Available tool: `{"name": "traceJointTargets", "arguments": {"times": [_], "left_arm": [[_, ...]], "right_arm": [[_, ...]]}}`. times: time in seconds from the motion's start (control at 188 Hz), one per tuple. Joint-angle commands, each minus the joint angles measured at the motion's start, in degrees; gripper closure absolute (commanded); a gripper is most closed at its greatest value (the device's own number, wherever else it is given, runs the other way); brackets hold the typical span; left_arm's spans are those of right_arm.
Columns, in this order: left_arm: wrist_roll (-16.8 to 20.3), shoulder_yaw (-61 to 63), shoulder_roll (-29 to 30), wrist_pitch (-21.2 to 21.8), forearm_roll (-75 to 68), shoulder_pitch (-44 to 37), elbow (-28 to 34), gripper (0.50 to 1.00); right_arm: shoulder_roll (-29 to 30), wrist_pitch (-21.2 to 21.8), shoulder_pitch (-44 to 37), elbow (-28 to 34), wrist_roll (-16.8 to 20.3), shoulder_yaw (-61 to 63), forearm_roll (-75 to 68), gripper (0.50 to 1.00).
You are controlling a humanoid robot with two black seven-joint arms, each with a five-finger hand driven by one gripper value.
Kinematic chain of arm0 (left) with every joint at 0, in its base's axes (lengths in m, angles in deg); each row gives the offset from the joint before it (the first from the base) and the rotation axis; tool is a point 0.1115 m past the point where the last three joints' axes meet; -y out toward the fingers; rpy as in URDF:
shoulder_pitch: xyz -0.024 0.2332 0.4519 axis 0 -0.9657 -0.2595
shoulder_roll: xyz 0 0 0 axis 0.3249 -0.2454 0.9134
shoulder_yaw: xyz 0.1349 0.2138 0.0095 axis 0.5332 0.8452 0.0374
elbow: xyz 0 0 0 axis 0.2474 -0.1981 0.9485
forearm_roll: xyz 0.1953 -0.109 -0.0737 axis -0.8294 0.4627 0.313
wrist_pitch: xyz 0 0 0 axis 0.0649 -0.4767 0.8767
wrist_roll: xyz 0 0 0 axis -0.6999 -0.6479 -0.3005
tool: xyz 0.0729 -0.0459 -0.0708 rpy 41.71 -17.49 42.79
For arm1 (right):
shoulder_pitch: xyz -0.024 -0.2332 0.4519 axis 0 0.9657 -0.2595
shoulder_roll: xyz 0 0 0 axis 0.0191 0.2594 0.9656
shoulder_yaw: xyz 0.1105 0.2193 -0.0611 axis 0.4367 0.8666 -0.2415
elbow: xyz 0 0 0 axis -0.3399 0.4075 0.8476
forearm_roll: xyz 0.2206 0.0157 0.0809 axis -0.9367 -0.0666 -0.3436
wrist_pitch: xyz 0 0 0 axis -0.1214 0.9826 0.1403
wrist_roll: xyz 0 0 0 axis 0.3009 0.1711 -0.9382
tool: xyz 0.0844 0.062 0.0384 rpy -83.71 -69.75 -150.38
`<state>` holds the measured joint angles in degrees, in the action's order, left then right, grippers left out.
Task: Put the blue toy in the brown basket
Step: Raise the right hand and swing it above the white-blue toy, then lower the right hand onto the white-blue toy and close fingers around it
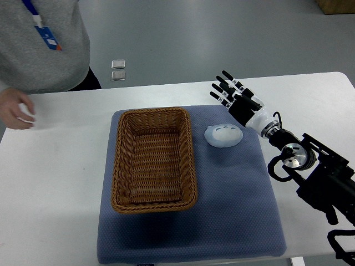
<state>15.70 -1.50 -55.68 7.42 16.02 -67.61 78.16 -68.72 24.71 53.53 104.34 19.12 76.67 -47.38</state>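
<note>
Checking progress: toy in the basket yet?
Out. The toy lies on the mat right of the empty basket; right hand open beyond it.

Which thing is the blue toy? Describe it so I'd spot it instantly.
Find the blue-grey fabric mat on the white table. Right of the brown wicker basket lies a pale blue, rounded soft toy, the only loose item on the mat.

My right arm reaches in from the right edge, black links and cabling low, a silver joint, then a white wrist. My right hand (232, 94) is raised up and to the left at the end of it — fingers (224, 76) straight, slightly fanned, gripping nothing. My left arm does not show.
</note>
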Motion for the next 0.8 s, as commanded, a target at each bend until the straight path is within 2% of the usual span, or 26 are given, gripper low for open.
{"name": "traceJointTargets", "arguments": {"times": [0.0,0.255,0.382,0.546,0.668,0.727,0.796], "left_arm": [[0.00,0.05,0.00,0.00,-0.09,0.00,0.00,0.500],[0.00,-0.03,0.00,0.00,-0.09,0.00,-0.09,0.500],[0.00,-0.03,0.00,0.00,-0.09,0.00,0.00,0.500],[0.00,-0.03,0.00,0.00,-0.09,0.00,0.00,0.500],[0.00,0.05,0.00,0.00,-0.01,0.00,0.09,0.500],[0.00,0.05,0.00,0.00,-0.01,0.00,0.00,0.500],[0.00,0.05,0.00,-0.09,-0.09,0.00,-0.09,0.500]], "right_arm": [[0.04,-0.01,-0.13,0.00,0.00,0.00,0.00,0.583],[-0.75,-0.10,-1.27,0.18,0.26,-2.02,0.88,0.583],[-4.62,-1.15,-6.81,1.76,0.44,-9.05,9.84,0.583],[-13.14,-0.19,-21.21,4.04,3.07,-23.02,28.20,0.583],[-16.39,2.71,-33.61,5.01,5.63,-35.24,38.06,0.583],[-17.71,5.08,-39.49,7.56,7.03,-43.14,42.27,0.583],[-18.59,5.26,-43.02,10.11,8.44,-48.16,44.21,0.583]]}}
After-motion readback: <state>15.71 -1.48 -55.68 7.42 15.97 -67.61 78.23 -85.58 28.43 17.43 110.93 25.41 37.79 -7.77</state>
